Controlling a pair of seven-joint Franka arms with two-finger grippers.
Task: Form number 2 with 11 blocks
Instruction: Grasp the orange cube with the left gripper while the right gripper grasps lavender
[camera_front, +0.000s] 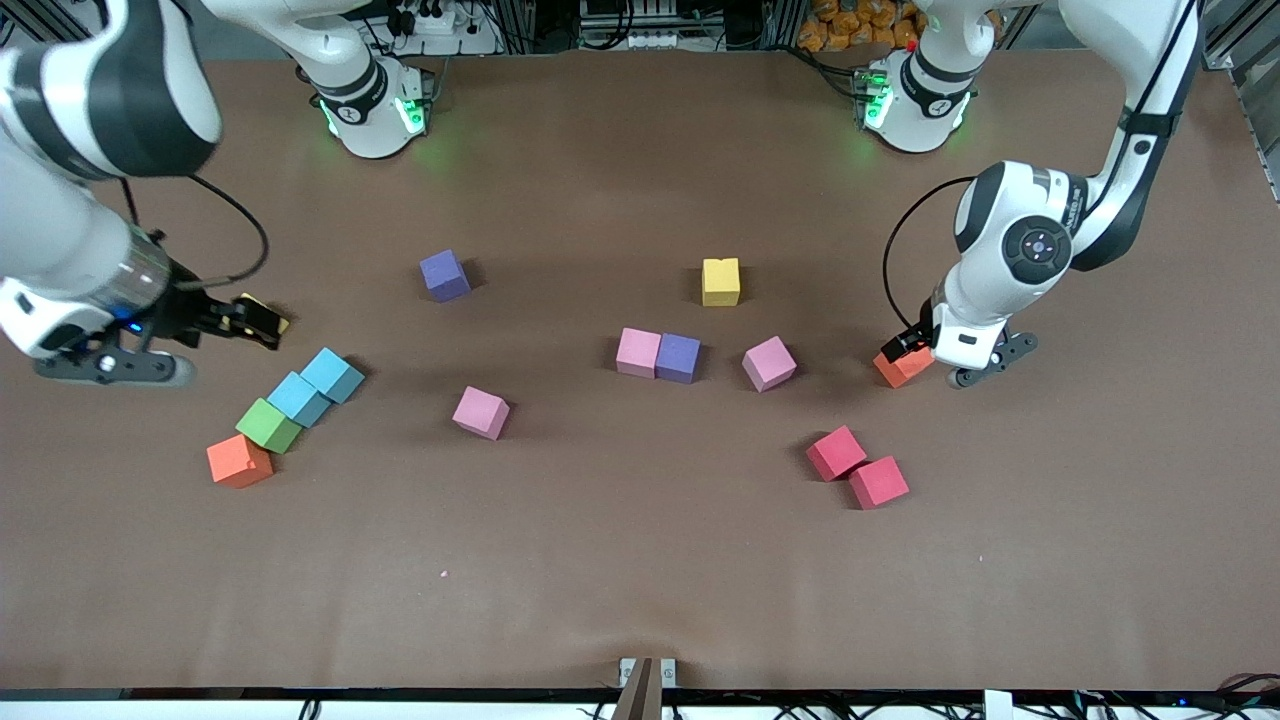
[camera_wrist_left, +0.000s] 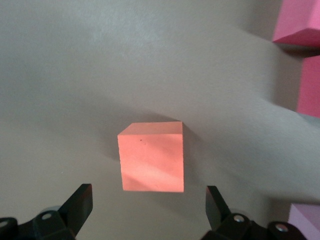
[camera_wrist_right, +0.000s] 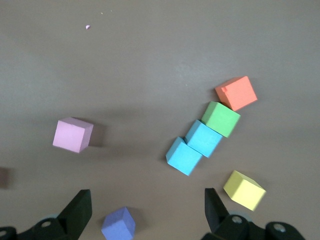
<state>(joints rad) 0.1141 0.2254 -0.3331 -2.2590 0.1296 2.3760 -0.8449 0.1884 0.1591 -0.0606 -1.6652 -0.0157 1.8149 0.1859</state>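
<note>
Front view: the blocks (camera_front: 768, 363) lie scattered over the surface (camera_front: 640, 580), no number 2 formed, both arms' fingers spread wide and empty.
Measured from the touching pink-and-purple pair (camera_front: 658, 355): toward the left arm's end, the left gripper (camera_front: 915, 350) hangs over an orange block (camera_wrist_left: 151, 162); toward the right arm's end, the right gripper (camera_front: 250, 320) is moving. An off-centre descent could clip and shove the orange block.

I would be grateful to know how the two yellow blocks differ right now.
The yellow block near the table's middle stands uncovered, while the yellow block at the right arm's end sits mostly hidden under the right gripper in the front view. The middle one sits square to the front camera; the other is turned. Both are same-sized matte cubes.
</note>
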